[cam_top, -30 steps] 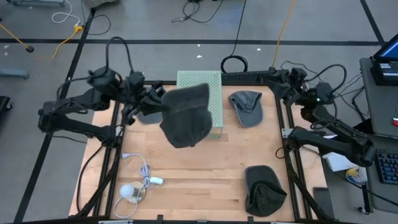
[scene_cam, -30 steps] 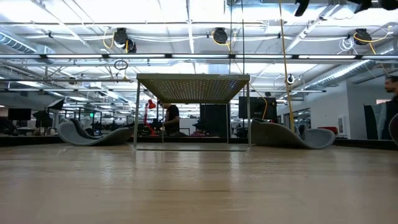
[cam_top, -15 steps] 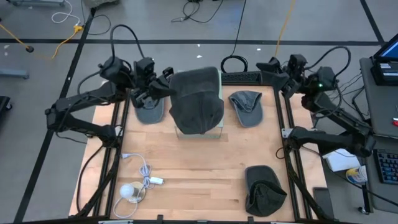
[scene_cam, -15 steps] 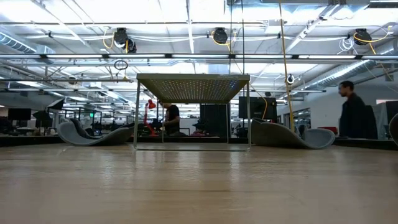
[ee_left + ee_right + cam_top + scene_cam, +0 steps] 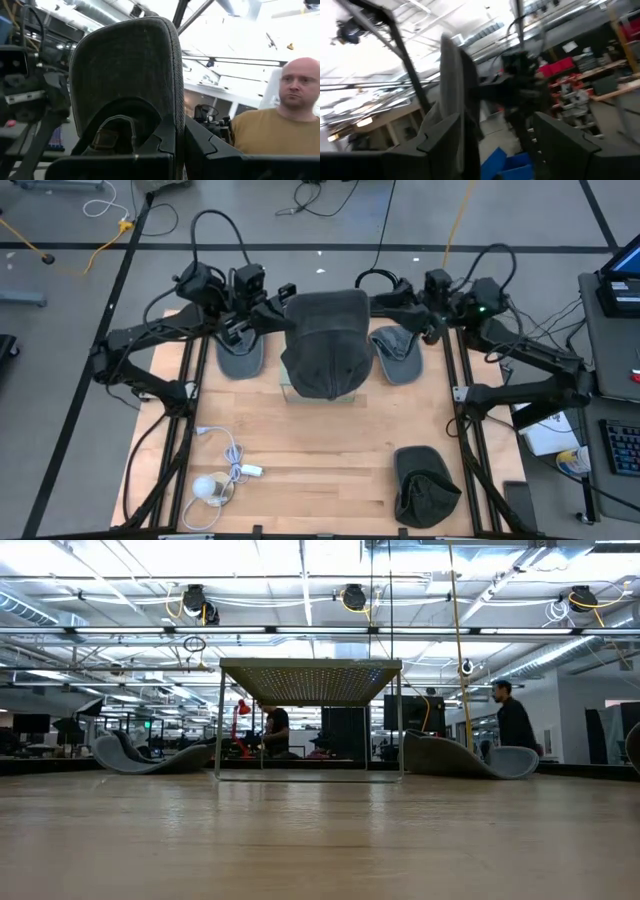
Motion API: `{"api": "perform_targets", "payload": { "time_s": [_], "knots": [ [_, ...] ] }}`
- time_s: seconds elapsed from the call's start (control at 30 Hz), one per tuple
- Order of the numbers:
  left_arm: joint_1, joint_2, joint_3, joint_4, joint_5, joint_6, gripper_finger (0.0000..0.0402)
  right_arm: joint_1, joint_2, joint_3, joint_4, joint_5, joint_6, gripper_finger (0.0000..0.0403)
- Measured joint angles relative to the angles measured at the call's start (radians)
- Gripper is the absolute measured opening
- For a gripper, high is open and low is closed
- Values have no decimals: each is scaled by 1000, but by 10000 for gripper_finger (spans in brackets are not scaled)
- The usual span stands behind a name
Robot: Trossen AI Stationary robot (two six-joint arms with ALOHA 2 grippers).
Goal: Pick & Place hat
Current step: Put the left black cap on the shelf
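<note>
A dark grey hat (image 5: 325, 345) hangs in the air over the perforated rack (image 5: 310, 670), hiding most of the rack in the high view. My left gripper (image 5: 283, 308) is shut on the hat's left rim. My right gripper (image 5: 388, 302) stands open at the hat's far right side. In the right wrist view the hat's edge (image 5: 459, 75) rises just inside one finger (image 5: 442, 142). The hat does not show in the low view. My left gripper pinches the hat's rim (image 5: 172, 112) between its two fingers, which come from the table's left and slant upward. The hat stands up beyond the fingers, its hollow side toward the wrist camera, lifted clear of the table. My right gripper is beside the hat's edge; whether it touches it, I cannot tell.
Three more hats lie on the table: one at the far left (image 5: 240, 358), one at the far right (image 5: 397, 352), one at the near right (image 5: 425, 485). A white cable with a round bulb (image 5: 222, 478) lies near left. People show beyond the table.
My left gripper has carried the hat toward the table's far edge and to the right, from in front of the rack to above it, tipping upward. My right gripper has risen and swung left toward the hat, staying open.
</note>
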Motion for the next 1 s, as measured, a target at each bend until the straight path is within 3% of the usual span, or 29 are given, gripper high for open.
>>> {"api": "perform_targets", "payload": {
  "time_s": [0.17,0.4,0.73,1.0],
  "knots": [
    [3,43,77,-51,24,7,9,62,13,1,75,-23,0,242],
    [3,53,85,-66,30,26,9,118,4,2,103,4,-1,242],
    [-22,64,84,-79,19,31,9,131,26,2,103,58,-30,242],
    [-19,63,84,-124,-12,61,9,133,26,2,111,28,-24,233]
  ]
}}
